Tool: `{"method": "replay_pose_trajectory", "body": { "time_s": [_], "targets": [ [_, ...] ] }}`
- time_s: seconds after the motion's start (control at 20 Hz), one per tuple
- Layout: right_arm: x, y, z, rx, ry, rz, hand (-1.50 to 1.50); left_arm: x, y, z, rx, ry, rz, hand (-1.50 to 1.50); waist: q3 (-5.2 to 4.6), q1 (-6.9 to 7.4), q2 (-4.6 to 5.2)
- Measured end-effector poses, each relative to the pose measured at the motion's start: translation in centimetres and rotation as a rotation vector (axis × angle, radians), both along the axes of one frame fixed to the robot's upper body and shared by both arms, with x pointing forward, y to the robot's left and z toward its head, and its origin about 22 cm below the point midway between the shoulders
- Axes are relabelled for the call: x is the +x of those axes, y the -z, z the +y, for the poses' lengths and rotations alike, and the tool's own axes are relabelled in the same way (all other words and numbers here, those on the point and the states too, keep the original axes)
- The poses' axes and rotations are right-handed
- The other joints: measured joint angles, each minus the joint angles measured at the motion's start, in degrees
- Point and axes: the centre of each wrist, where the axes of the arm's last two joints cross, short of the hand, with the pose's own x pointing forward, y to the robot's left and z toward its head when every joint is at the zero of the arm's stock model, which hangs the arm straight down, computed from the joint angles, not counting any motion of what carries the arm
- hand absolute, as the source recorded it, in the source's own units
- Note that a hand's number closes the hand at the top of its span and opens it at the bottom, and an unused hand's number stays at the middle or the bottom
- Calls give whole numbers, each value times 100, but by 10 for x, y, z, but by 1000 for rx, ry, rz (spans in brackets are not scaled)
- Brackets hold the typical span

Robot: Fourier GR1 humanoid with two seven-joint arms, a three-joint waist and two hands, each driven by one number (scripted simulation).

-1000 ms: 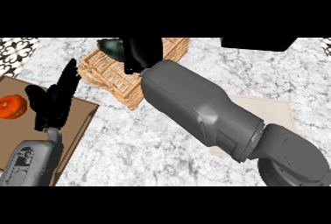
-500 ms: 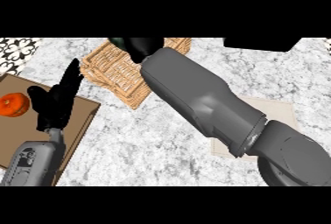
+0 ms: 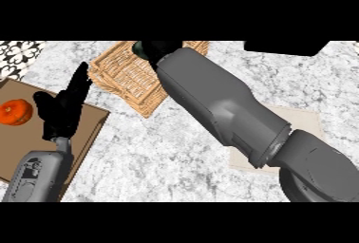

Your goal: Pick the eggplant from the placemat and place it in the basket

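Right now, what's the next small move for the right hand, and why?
Probably ease the right hand down into the basket, then release: it sits over the basket's far rim, and the placemat shows no eggplant, so the hand likely hides it.

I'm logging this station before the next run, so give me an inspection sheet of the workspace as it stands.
Surface: grey-white marbled counter.
Job's things: wicker basket at the top centre; beige placemat to the right, mostly under the right forearm; eggplant not clearly visible, only a dark green shape at the right hand.
Clutter: orange fruit on a brown board at the left.
Hands: left hand open, fingers up, resting over the board; right hand over the basket's far side, fingers not readable.
Cables: nothing seen.
Surroundings: patterned tile at the upper left; a black object at the upper right.
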Motion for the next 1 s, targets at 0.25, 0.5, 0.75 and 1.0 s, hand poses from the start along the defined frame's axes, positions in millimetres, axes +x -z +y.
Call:
{"method": "replay_pose_trajectory", "body": {
  "time_s": [0.25,0.5,0.75,1.0],
  "targets": [
    [5,9,-9,-8,10,41,150,0,0,5,6,6,1,0,2,27,16],
    [8,23,-18,-17,23,44,150,0,0,2,6,9,-1,0,4,42,25],
    [10,34,-26,-53,36,52,150,-2,1,1,4,18,0,0,5,68,24],
    [12,40,-31,-87,48,59,150,0,-2,5,0,15,-1,0,6,55,23]
  ]
}}
